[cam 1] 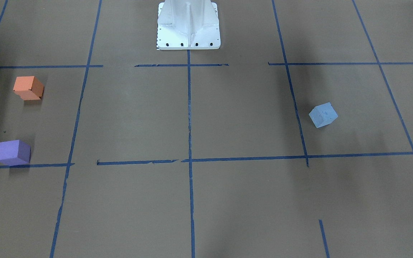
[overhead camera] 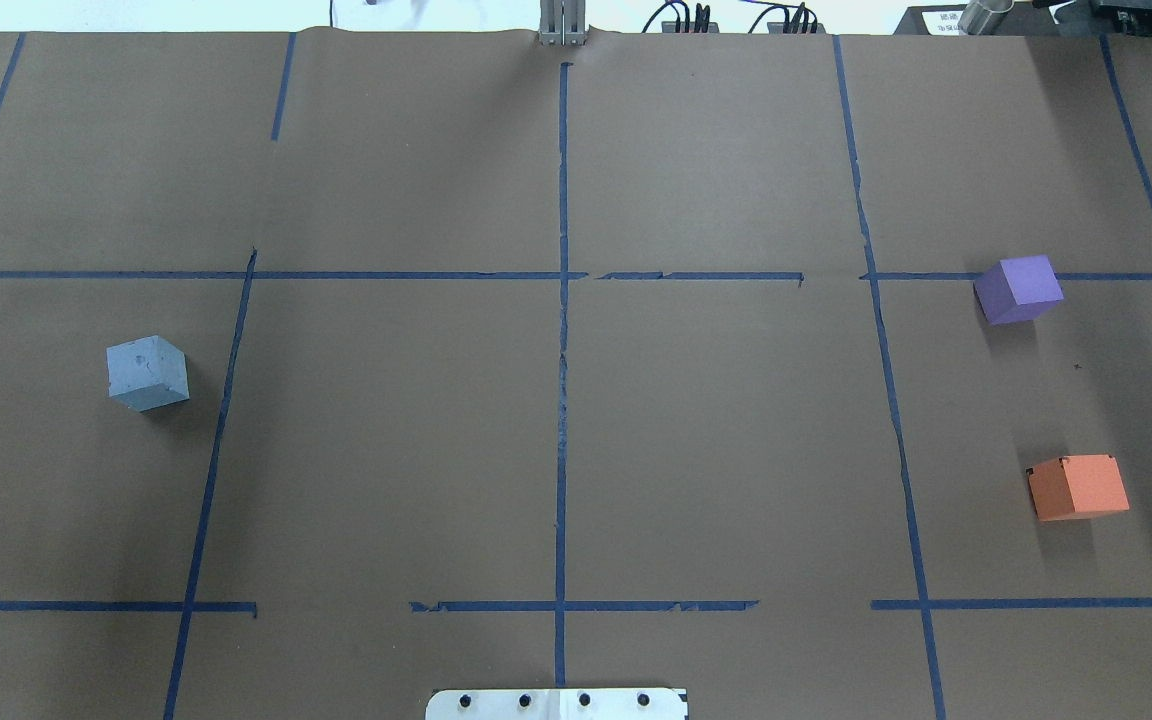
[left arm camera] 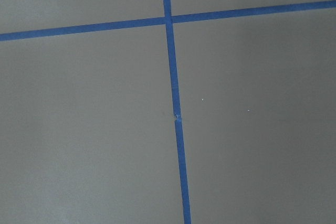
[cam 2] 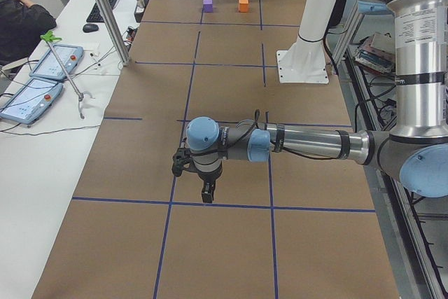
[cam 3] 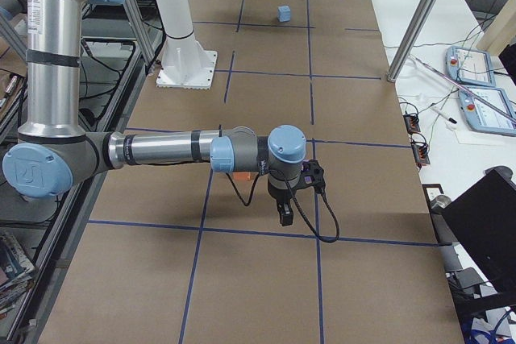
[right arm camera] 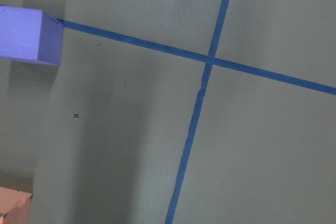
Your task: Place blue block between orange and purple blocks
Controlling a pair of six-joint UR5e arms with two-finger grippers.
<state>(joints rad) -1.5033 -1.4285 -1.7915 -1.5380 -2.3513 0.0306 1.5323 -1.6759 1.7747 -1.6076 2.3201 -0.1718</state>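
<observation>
The light blue block (cam 1: 323, 114) sits alone on the table's left side in the overhead view (overhead camera: 146, 372). The orange block (overhead camera: 1078, 487) and the purple block (overhead camera: 1018, 288) sit apart on the right side, with a bare gap between them. The right wrist view shows the purple block (right arm camera: 26, 34) at top left and a corner of the orange block (right arm camera: 13, 208) at bottom left. My left gripper (cam 2: 203, 194) shows only in the exterior left view and my right gripper (cam 3: 285, 217) only in the exterior right view, both pointing down above the table. Both are open.
The brown table (overhead camera: 386, 450) carries a grid of blue tape lines (overhead camera: 562, 400). The white post stands at the table's edge. An operator (cam 2: 21, 12) sits at a side desk with tablets (cam 2: 42, 78).
</observation>
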